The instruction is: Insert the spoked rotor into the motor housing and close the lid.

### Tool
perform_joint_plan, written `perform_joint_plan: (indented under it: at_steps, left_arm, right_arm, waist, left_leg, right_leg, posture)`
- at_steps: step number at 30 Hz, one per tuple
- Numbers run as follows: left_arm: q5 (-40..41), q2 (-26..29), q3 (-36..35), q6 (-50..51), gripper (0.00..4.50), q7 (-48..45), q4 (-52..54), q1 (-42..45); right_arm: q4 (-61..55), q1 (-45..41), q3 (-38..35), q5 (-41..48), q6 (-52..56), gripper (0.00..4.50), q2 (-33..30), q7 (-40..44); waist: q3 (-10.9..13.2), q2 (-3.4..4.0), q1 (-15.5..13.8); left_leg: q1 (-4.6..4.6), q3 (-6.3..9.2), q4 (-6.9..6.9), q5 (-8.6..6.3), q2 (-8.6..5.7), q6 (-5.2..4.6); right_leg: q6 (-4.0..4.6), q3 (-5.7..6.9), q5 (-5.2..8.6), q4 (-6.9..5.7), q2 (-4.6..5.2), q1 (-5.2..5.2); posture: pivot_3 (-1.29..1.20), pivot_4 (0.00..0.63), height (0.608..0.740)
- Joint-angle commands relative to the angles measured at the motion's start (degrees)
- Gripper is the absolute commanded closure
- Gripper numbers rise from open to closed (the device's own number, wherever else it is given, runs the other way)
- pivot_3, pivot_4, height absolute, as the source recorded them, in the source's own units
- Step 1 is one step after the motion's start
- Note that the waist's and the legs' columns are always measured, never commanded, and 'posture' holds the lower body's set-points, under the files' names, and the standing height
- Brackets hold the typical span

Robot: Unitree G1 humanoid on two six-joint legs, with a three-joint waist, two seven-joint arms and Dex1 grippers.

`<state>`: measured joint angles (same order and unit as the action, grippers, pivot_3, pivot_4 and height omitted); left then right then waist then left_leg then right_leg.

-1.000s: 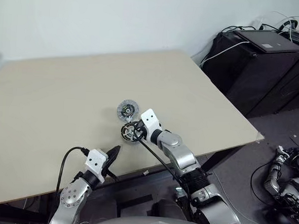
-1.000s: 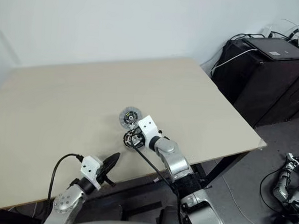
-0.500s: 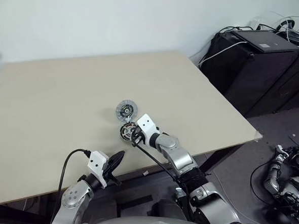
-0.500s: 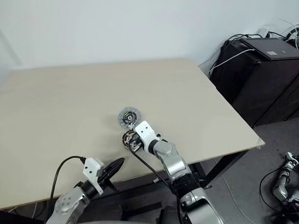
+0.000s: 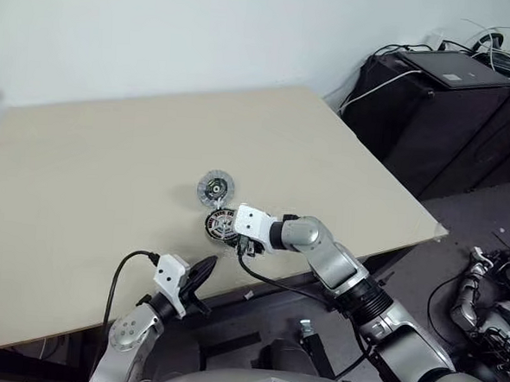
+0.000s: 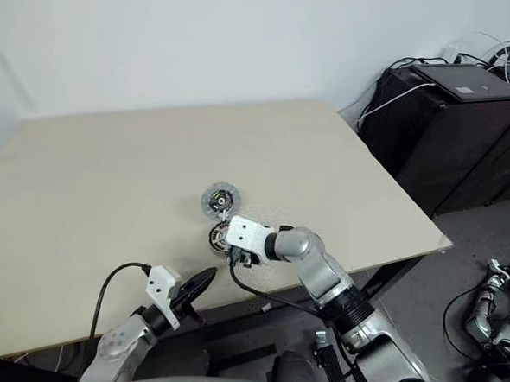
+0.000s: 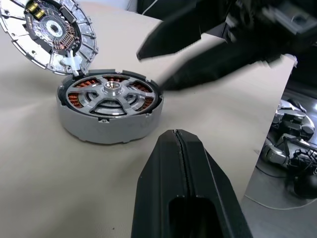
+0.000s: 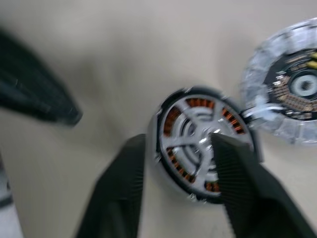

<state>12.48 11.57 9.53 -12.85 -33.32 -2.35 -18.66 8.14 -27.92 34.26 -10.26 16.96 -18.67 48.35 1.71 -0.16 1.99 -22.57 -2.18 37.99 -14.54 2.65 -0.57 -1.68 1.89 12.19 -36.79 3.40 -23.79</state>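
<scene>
The motor housing [image 7: 106, 126] stands near the table's front edge. The spoked rotor [image 7: 110, 93] lies inside it, copper windings showing between the spokes. Just behind it the lid [image 5: 214, 187] stands tilted up off the table with its dark-hub face toward me, its rim touching the housing. My right gripper [image 7: 153, 69] hangs open just right of the housing, its tips pointing at it and holding nothing. In the right wrist view its fingers [image 8: 124, 198] stand on either side of the rotor [image 8: 198, 141]. My left gripper [image 5: 203, 270] is shut and empty at the table's front edge.
The beige table [image 5: 110, 147] stretches wide to the left and back. A black cabinet [image 5: 442, 99] with a laptop and cables stands beyond the table's right side. Grey equipment [image 5: 491, 301] lies on the floor at the right.
My right gripper has opened and drawn back slightly from the housing, its wrist rolled and its arm swung out to the right. The rotor stays in the housing. The left gripper has shifted slightly.
</scene>
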Motion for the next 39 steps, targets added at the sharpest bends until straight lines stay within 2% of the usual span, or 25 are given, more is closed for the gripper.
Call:
perform_joint_plan:
  at_steps: [1,18,21,27,35,39]
  left_arm:
    - [0.64,-0.53,-0.04,-0.27,4.5,-0.13,1.93,0.64]
    - [0.23,-2.27,-0.33,-1.55,4.5,1.39,1.68,-1.02]
    - [0.2,-2.6,-0.42,-1.65,4.5,1.56,1.61,-1.12]
    - [0.17,-2.8,-0.34,-1.36,4.5,1.77,1.77,-0.95]
    - [0.17,-2.85,0.2,-0.69,4.5,1.82,2.11,-0.47]
    - [0.16,-2.83,0.28,-0.49,4.5,1.89,2.13,-0.43]
  right_arm:
    - [0.93,-3.31,1.37,-2.54,-2.35,1.98,-0.29,1.77]
    - [16.76,-10.43,5.86,-9.67,-10.82,1.98,2.66,5.54]
    - [17.86,-10.71,5.65,-10.37,-11.78,2.55,2.65,5.56]
    - [17.83,-10.74,4.82,-10.79,-12.34,4.35,2.57,5.85]
    - [14.38,-9.18,1.95,-8.84,-10.66,4.39,2.62,5.3]
    - [4.82,-5.4,-4.07,-4.08,1.91,4.39,4.51,5.03]
  waist:
    - [0.0,0.0,0.02]
    - [-0.01,0.0,0.06]
    - [-0.02,0.02,0.06]
    - [-0.08,0.03,0.14]
    - [-0.07,0.03,0.01]
    - [-0.07,0.03,-0.23]
  left_leg:
    - [0.0,0.01,0.0,0.0,0.0,0.0]
    - [0.03,0.01,0.01,0.01,0.0,-0.01]
    - [0.06,0.01,0.01,0.01,0.0,-0.01]
    - [0.14,0.02,0.02,0.01,0.01,0.0]
    - [0.21,0.04,0.05,0.01,0.0,0.0]
    - [-0.02,0.04,0.04,0.02,0.0,0.0]
  right_leg:
    - [0.0,0.0,0.0,0.0,0.0,0.0]
    - [0.0,0.01,0.0,-0.05,-0.02,0.03]
    - [0.0,0.0,0.0,-0.05,-0.02,0.03]
    - [0.0,-0.01,0.0,-0.08,-0.03,0.08]
    - [0.0,0.01,-0.01,-0.09,-0.01,-0.01]
    - [0.0,-0.01,-0.02,-0.09,-0.02,0.03]
  posture:
    - [0.0,0.0,0.74]
    - [0.0,0.0,0.74]
    - [0.0,0.0,0.74]
    - [0.0,0.0,0.74]
    - [0.0,0.0,0.74]
    - [0.0,0.0,0.74]
